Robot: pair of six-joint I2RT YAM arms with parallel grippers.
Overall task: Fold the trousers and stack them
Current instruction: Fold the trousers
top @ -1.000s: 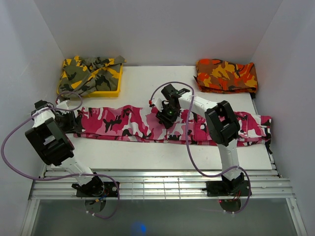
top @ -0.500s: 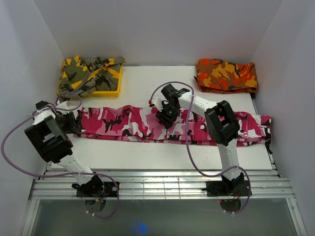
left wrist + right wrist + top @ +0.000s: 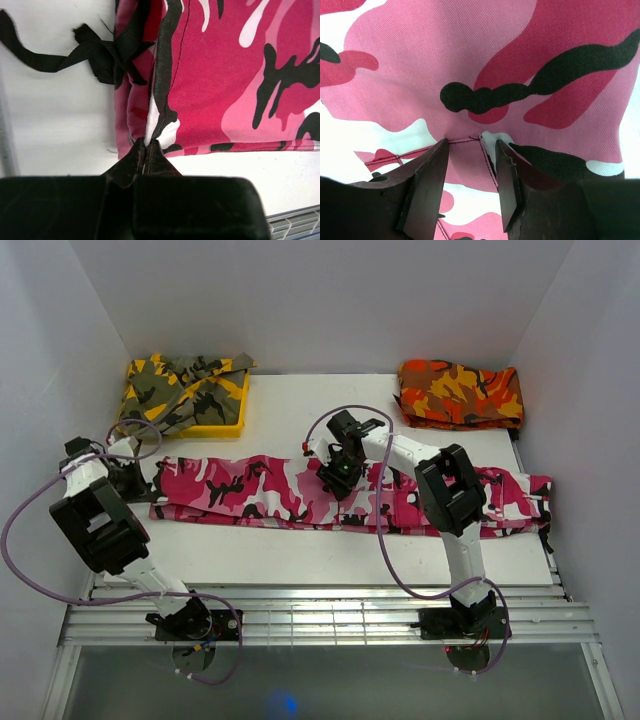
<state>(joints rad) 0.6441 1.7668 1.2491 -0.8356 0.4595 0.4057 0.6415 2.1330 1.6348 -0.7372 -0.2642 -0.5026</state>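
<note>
The trousers (image 3: 290, 495) stretch rightward from the left gripper (image 3: 145, 151), which is clenched on their end. The right gripper (image 3: 472, 162), jaws parted, straddles their middle.

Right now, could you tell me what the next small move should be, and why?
Probably close the right claw on the cloth. Its fingers stand apart astride a seam near the middle of the trousers, while the left claw is shut on their left end. With both gripping, the fold could begin.
</note>
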